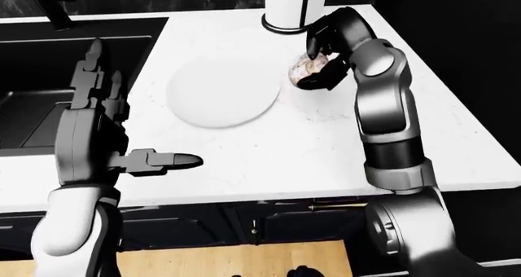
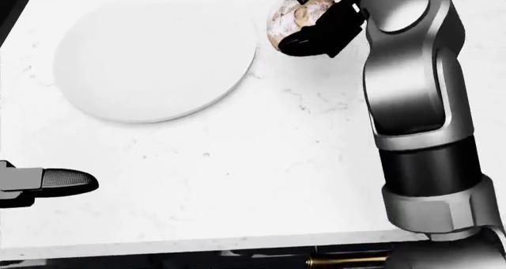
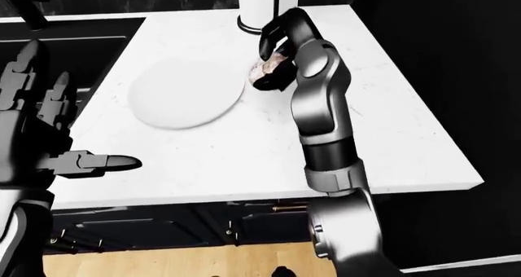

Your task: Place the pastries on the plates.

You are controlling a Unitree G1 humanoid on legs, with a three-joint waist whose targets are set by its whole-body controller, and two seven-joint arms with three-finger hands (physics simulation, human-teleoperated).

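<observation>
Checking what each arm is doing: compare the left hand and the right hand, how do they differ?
The right hand is curled round the pastry beside the plate; the left hand holds nothing. The right hand's fingers are closed; the left hand's are spread, one pointing toward the view's right. The right hand is over the white counter, the left near the sink. Both are dark three-finger hands.

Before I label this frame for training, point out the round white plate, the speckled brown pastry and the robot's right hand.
round white plate (image 2: 150, 61), head view, bare middle of its flat face.
speckled brown pastry (image 2: 291, 18), head view, its exposed left side.
right hand (image 1: 325, 60), left-eye view, between the fingertips closed round the pastry.
</observation>
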